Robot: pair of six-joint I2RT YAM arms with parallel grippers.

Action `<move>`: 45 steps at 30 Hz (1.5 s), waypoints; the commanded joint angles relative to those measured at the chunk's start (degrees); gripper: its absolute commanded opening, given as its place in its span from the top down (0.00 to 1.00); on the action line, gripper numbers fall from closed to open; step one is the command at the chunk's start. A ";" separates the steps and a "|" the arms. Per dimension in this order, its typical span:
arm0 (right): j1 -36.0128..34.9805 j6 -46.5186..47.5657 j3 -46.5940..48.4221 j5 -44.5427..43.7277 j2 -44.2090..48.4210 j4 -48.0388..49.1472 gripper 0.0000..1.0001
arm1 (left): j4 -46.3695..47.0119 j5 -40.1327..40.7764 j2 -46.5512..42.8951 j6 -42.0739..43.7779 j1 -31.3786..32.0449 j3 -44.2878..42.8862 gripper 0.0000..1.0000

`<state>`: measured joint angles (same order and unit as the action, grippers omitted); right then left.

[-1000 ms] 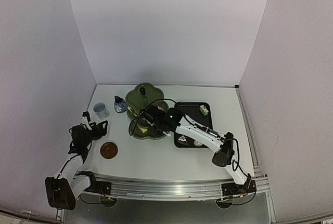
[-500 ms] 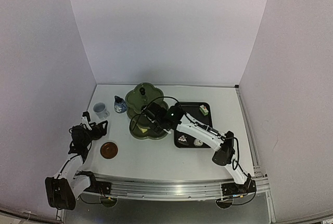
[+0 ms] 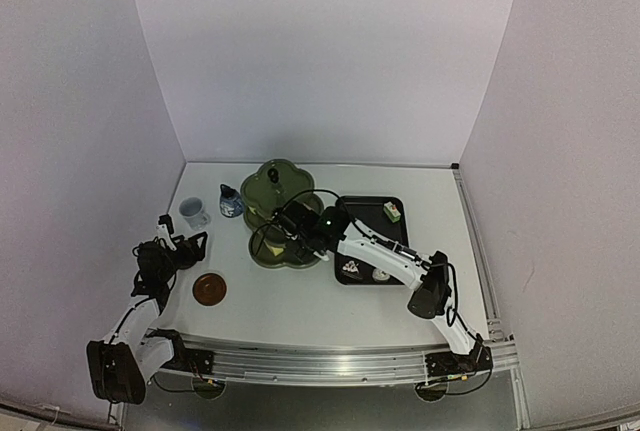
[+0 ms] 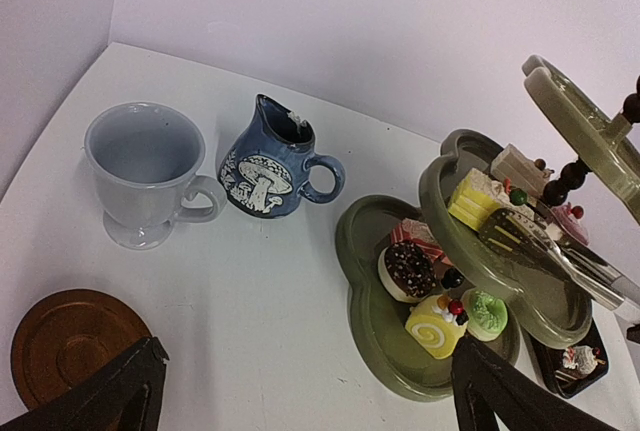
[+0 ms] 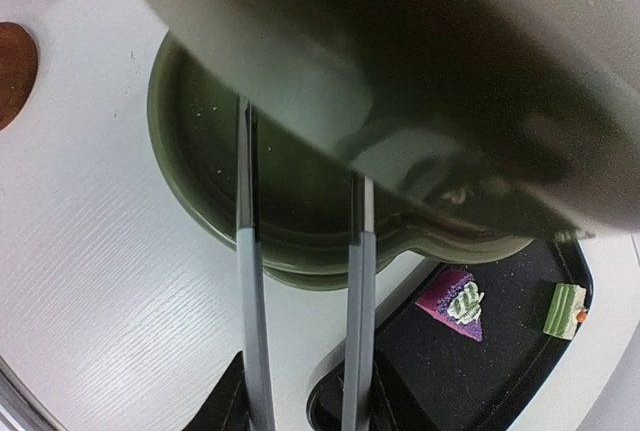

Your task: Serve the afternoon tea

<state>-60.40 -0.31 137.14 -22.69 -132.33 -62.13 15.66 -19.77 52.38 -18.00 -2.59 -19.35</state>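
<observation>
The olive-green three-tier stand (image 3: 279, 213) stands mid-table. In the left wrist view its lower tiers (image 4: 372, 281) carry several small cakes, among them a chocolate doughnut (image 4: 408, 269) and a yellow roll (image 4: 437, 319). The white mug (image 4: 145, 171), the blue pot (image 4: 270, 161) and a brown coaster (image 4: 65, 346) lie left of it. My right gripper (image 3: 297, 223) is shut on thin metal tongs (image 5: 248, 251). The tongs' tips (image 4: 515, 236) rest over the middle tier beside a yellow slice (image 4: 475, 199). My left gripper (image 3: 165, 251) is open and empty.
A black tray (image 3: 372, 241) right of the stand holds a purple wedge cake (image 5: 455, 301), a green cake (image 5: 565, 309) and another small cake. Two brown coasters (image 5: 15, 71) show left of the stand in the right wrist view. White walls enclose the table.
My right arm has shifted only slightly at the stand, the tongs still in its grip. My left arm has not moved.
</observation>
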 commanded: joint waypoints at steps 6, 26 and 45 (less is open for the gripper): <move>0.37 -2.08 1.25 0.28 2.69 1.70 0.67 | 1.71 -0.09 -0.67 0.47 -0.27 0.26 0.00; 0.40 -5.75 -11.36 5.45 16.13 -0.15 0.74 | 1.65 0.07 -0.52 0.42 -0.31 0.11 0.00; 0.88 -16.70 -27.18 1.99 37.57 -8.63 0.77 | 1.65 0.45 -0.83 0.43 -0.29 -0.57 0.00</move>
<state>-60.14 -12.17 112.15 -16.11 -100.50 -69.57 15.66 -19.68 52.38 -17.96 -2.59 -19.35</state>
